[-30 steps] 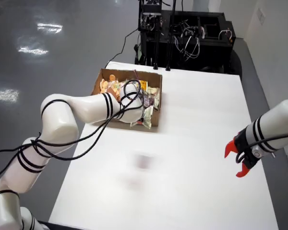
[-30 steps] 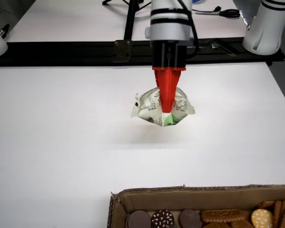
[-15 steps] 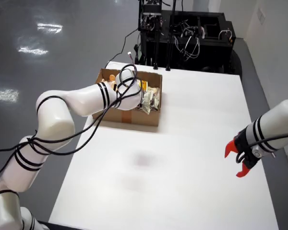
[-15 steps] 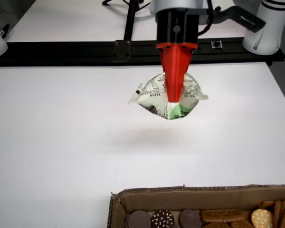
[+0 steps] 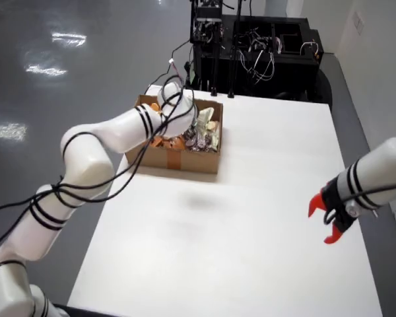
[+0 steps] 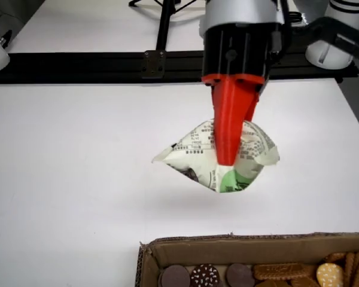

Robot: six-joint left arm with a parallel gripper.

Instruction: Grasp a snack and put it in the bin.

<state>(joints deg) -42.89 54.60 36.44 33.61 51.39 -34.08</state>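
Note:
In the view that faces the arms, my red gripper (image 6: 227, 160) is shut on a white and green snack bag (image 6: 218, 158), pinched near its top. The bag hangs in the air over the white table (image 6: 78, 167), beyond the rim of the cardboard box (image 6: 227, 242). In the view from above, the white working arm (image 5: 129, 129) reaches over the same box (image 5: 178, 158). Its wrist hides the fingers there, and other pale packets show at the box's far right side.
Round cookies and biscuits (image 6: 206, 276) lie packed in the box. A second white arm with an open red gripper (image 5: 330, 221) hangs at the right table edge. A black rail (image 6: 107, 66) and black equipment (image 5: 264, 46) stand behind the table.

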